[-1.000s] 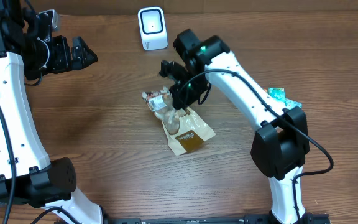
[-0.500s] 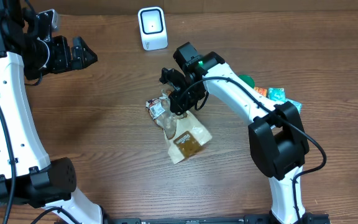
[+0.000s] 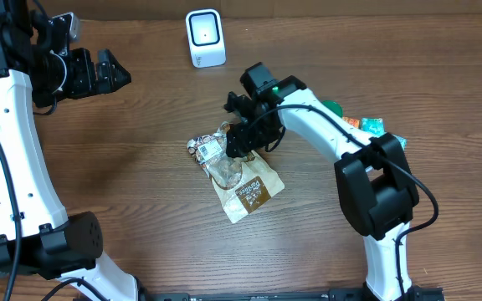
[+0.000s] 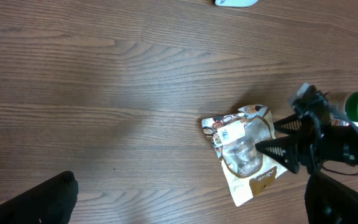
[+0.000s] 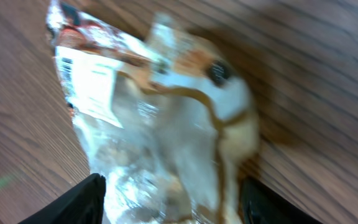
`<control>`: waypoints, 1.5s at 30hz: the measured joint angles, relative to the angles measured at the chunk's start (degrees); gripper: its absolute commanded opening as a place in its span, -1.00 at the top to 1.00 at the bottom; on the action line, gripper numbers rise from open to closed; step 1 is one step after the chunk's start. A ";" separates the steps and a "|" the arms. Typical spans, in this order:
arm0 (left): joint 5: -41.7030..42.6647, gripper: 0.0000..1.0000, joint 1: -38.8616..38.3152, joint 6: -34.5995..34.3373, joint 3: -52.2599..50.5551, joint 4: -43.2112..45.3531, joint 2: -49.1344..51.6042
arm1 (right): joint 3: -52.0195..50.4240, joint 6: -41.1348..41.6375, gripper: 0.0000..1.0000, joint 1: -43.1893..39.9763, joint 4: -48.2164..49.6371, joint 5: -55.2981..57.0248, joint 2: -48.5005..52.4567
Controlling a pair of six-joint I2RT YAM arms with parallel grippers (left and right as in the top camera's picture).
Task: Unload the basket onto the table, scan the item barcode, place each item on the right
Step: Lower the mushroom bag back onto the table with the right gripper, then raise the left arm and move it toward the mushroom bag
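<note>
Left arm (image 3: 11,125), left of scanner (image 3: 205,38): white shell links, black joint housings, thin black cable along the shell, all-black left gripper (image 3: 120,77). Right arm (image 3: 325,125), right of scanner: same white shells, chunky black joint blocks, green light (image 3: 268,86) lit, looping black cable, black right gripper (image 3: 243,147), dark blunt fingers (image 5: 86,200).

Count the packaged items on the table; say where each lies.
2 for sure: brown-and-clear plastic pouch at centre; small teal packet right of centre, behind the right arm, which may hide more.
</note>
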 measured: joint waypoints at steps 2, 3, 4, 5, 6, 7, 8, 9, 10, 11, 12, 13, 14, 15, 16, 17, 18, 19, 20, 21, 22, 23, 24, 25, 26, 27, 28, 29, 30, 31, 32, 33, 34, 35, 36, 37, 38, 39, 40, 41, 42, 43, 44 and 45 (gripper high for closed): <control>0.00 -0.99 0.00 0.02 0.00 0.00 0.00 | -0.57 0.42 -0.46 -1.44 -0.09 -0.79 0.00; 0.00 -0.99 0.00 0.00 0.00 0.00 0.00 | -1.11 0.66 -0.47 -2.43 -0.13 -1.40 0.00; 0.00 -0.99 0.00 0.00 0.00 0.00 0.00 | -1.79 0.79 -0.48 -3.37 -0.13 -2.16 0.02; 0.00 -0.99 0.00 0.00 0.00 0.00 0.00 | -2.54 0.96 -0.50 -4.26 -0.11 -2.89 0.00; 0.02 -0.99 0.00 0.00 0.00 0.00 0.00 | -3.37 1.07 -0.50 -5.14 -0.02 -3.69 0.00; 0.00 -0.99 0.00 0.02 0.00 0.00 0.00 | -4.13 1.18 -0.50 -5.90 0.04 -4.52 0.00; 0.00 -0.99 0.00 0.00 0.00 0.00 0.00 | -4.92 1.20 -0.50 -6.56 0.42 -5.40 0.02; 0.00 -0.99 0.00 0.00 0.00 0.00 0.00 | -5.64 1.20 -0.51 -7.02 0.76 -6.10 0.00; 0.00 -0.99 0.00 0.00 0.00 0.00 0.00 | -6.32 1.20 -0.50 -7.28 1.07 -6.78 0.02; 0.00 -0.99 0.00 0.00 0.00 0.00 0.00 | -7.23 1.20 -0.51 -7.32 1.42 -7.63 0.02; 0.00 -0.99 0.00 0.00 0.00 0.00 0.00 | -7.45 1.20 -0.51 -7.28 1.42 -8.11 0.02; 0.02 -0.99 0.00 0.00 0.00 0.00 0.00 | -7.72 1.20 -0.50 -7.15 1.55 -8.61 0.00; 0.02 -0.99 0.00 0.00 0.00 0.00 0.00 | -7.85 1.22 -0.50 -6.93 1.86 -8.98 0.00; 0.00 -0.99 0.00 0.00 0.00 0.00 0.00 | -7.98 1.20 -0.50 -6.80 2.10 -9.40 0.00; 0.00 -0.99 0.00 0.00 0.00 0.00 0.00 | -8.15 1.18 -0.50 -6.49 2.51 -9.90 0.00; 0.00 -0.99 0.00 0.00 0.00 0.00 0.00 | -8.31 1.20 -0.50 -6.23 2.91 -10.27 0.00; 0.00 -0.99 0.00 0.00 0.00 0.00 0.00 | -8.41 1.20 -0.49 -6.03 3.10 -10.71 0.00; 0.00 -0.99 0.00 0.00 0.00 0.00 0.00 | -8.52 1.20 -0.50 -5.84 3.26 -11.04 0.00; 0.00 -0.99 0.00 0.00 0.00 0.00 0.00 | -8.70 1.18 -0.49 -5.75 3.48 -11.54 0.00; 0.00 -0.99 0.00 0.00 0.00 0.02 0.00 | -8.81 1.22 -0.48 -5.66 3.52 -11.96 0.00; 0.00 -0.99 0.00 0.00 0.00 0.17 0.00 | -8.98 1.16 -0.48 -5.57 3.58 -12.31 0.00; 0.00 -0.99 0.00 0.00 0.00 0.94 0.00 | -9.16 1.18 -0.48 -5.49 3.85 -12.63 0.00; 0.00 -0.99 0.00 0.00 0.00 2.62 0.00 | -9.27 1.22 -0.48 -5.49 3.96 -12.96 0.00; 0.02 -0.99 0.00 0.02 0.00 3.87 0.00 | -9.31 1.20 -0.48 -5.49 3.98 -13.11 0.00; 0.00 -0.99 0.00 0.00 0.00 5.18 0.00 | -9.38 1.22 -0.48 -5.46 4.02 -13.16 0.00; 0.02 -0.99 0.00 0.00 0.00 6.01 0.00 | -9.42 1.22 -0.47 -5.49 4.02 -13.31 0.00; 0.00 -0.99 0.00 0.02 0.00 6.51 0.00 | -9.46 1.22 -0.47 -5.49 4.00 -13.40 0.00; 0.02 -0.99 0.00 0.00 0.00 6.58 0.00 | -9.46 1.20 -0.47 -5.49 4.02 -13.42 0.00; 0.07 -0.99 0.00 -0.02 0.00 6.60 0.00 | -9.46 1.22 -0.47 -5.46 4.07 -13.46 0.00; 0.17 -0.99 0.00 -0.26 0.00 6.80 0.00 | -9.46 1.20 -0.47 -5.49 4.07 -13.49 0.00; 0.37 -0.99 0.00 -0.55 0.00 6.97 0.00 | -9.46 1.20 -0.47 -5.49 4.09 -13.49 0.00; 0.57 -0.99 0.00 -1.25 0.00 6.99 0.00 | -9.46 1.22 -0.47 -5.49 4.07 -13.46 0.00; 0.70 -0.99 0.00 -1.75 0.00 7.04 0.00 | -9.46 1.22 -0.47 -5.49 4.07 -13.46 0.00; 0.83 -0.93 0.00 -2.38 0.00 7.58 0.00 | -9.49 1.20 -0.47 -5.46 4.09 -13.46 0.00; 0.94 -0.62 0.00 -2.89 0.00 8.20 0.00 | -9.49 1.18 -0.47 -5.49 4.07 -13.44 0.00; 1.11 0.14 0.00 -3.23 0.00 8.72 0.00 | -9.49 1.22 -0.47 -5.49 4.09 -13.46 0.00; 1.38 0.87 0.00 -3.82 0.00 9.09 0.00 | -9.51 1.20 -0.47 -5.49 4.11 -13.46 0.00; 1.77 0.91 -0.07 -4.15 0.00 9.42 0.00 | -9.51 1.22 -0.47 -5.49 4.13 -13.49 0.00; 1.97 0.92 -0.28 -4.39 0.00 9.53 0.00 | -9.51 1.22 -0.47 -5.49 4.15 -13.46 0.00; 2.14 0.91 -0.55 -4.57 0.00 9.49 0.04 | -9.51 1.20 -0.47 -5.49 4.13 -13.46 0.00; 2.23 0.92 -1.05 -4.72 0.00 9.35 0.11 | -9.51 1.22 -0.47 -5.49 4.15 -13.46 0.00; 2.43 0.91 -1.70 -4.74 0.00 9.01 0.33 | -9.51 1.20 -0.47 -5.49 4.15 -13.49 0.00; 2.56 0.91 -2.23 -4.72 0.00 8.70 0.52 | -9.51 1.20 -0.40 -5.49 4.15 -13.46 0.00; 2.62 0.91 -3.15 -4.74 0.00 8.26 0.96 | -9.51 1.22 -0.36 -5.49 4.17 -13.49 0.00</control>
